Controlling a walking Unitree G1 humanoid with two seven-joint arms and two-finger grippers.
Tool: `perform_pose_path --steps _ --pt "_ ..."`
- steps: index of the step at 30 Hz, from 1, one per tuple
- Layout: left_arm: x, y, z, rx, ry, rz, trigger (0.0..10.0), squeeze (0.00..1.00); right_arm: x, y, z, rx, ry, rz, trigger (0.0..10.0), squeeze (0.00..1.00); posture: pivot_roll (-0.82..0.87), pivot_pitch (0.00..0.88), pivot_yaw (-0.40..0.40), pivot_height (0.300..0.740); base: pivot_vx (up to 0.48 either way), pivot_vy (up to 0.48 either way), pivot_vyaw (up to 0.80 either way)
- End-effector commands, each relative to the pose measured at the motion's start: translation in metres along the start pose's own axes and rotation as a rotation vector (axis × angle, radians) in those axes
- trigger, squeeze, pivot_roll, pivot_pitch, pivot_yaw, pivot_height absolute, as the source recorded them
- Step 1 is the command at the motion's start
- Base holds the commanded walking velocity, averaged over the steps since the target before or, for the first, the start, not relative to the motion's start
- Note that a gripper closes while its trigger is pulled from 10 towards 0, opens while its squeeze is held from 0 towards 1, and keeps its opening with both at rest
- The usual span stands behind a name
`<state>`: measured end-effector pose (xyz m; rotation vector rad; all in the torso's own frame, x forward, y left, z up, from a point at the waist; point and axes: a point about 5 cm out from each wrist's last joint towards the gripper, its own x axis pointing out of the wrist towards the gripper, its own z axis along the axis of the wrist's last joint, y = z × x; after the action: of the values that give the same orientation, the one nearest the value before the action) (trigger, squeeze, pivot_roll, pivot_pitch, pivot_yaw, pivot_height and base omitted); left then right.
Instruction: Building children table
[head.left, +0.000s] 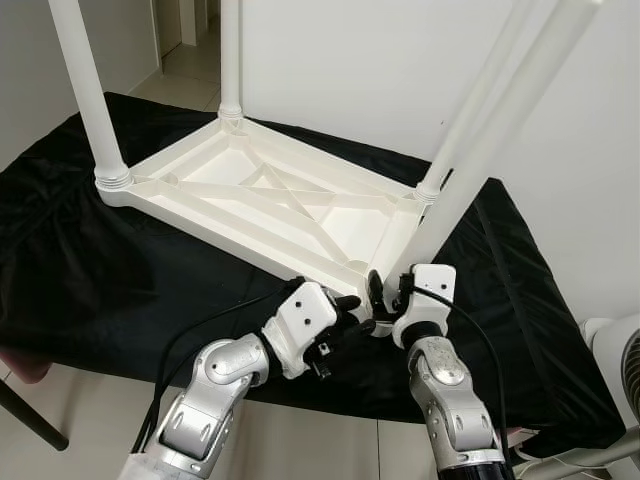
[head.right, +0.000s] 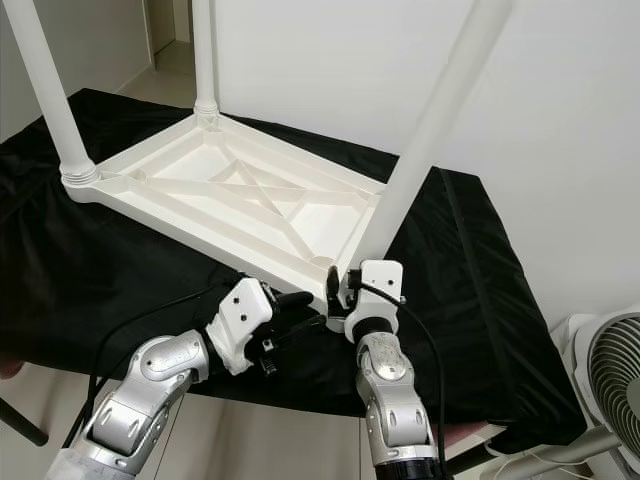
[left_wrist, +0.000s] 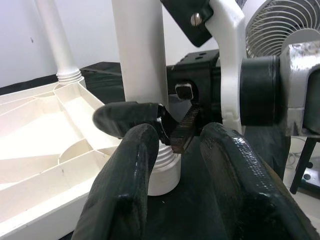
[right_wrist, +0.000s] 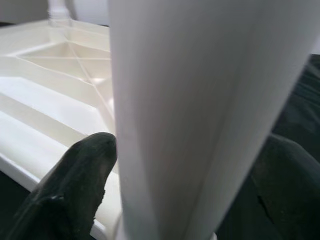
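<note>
Your right gripper (head.right: 342, 290) was clamped around the near leg (head.right: 420, 150), low down by its socket, one finger (right_wrist: 75, 185) on each side. Your left gripper (head.left: 352, 312) sat just at its nine o'clock, fingers (left_wrist: 125, 190) parted, holding nothing. The tabletop (head.left: 270, 200) lay upside down on the black cloth (head.left: 80, 260) at twelve o'clock.

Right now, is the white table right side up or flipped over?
Flipped over. The white table lies top-down on the black cloth, its ribbed underside facing up and its legs pointing toward the ceiling.
</note>
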<state>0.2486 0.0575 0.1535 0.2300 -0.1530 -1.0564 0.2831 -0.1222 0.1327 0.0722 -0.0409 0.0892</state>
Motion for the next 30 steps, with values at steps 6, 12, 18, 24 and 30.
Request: perform_pose_path --steps 6,12,18,24,30 --pt "0.005 0.000 0.000 -0.001 -0.005 0.050 10.0 0.00 0.007 -0.023 -0.003 -0.103 0.047 0.332 10.0 0.00 0.01 0.000 -0.151 0.740 0.000 0.000 0.00" --pt "0.005 0.002 0.002 0.005 -0.007 0.054 10.0 0.00 0.007 -0.022 -0.014 -0.135 0.134 0.588 10.0 0.00 0.02 0.000 -0.146 0.740 0.000 0.000 0.00" --pt "0.005 0.003 0.002 0.004 -0.007 0.059 10.0 0.00 0.016 -0.019 -0.011 -0.169 0.104 0.654 10.0 0.00 0.02 0.000 -0.147 0.740 0.000 0.000 0.00" --pt "0.006 0.003 0.003 0.005 -0.008 0.060 10.0 0.00 0.028 -0.022 -0.005 -0.184 0.085 0.711 10.0 0.00 0.03 0.000 -0.148 0.740 0.000 0.000 0.00" --pt "0.005 0.001 0.001 0.002 -0.001 0.057 10.0 0.00 0.028 -0.025 -0.009 -0.164 0.108 0.732 0.0 0.00 0.03 0.000 -0.152 0.740 0.000 0.000 0.00"
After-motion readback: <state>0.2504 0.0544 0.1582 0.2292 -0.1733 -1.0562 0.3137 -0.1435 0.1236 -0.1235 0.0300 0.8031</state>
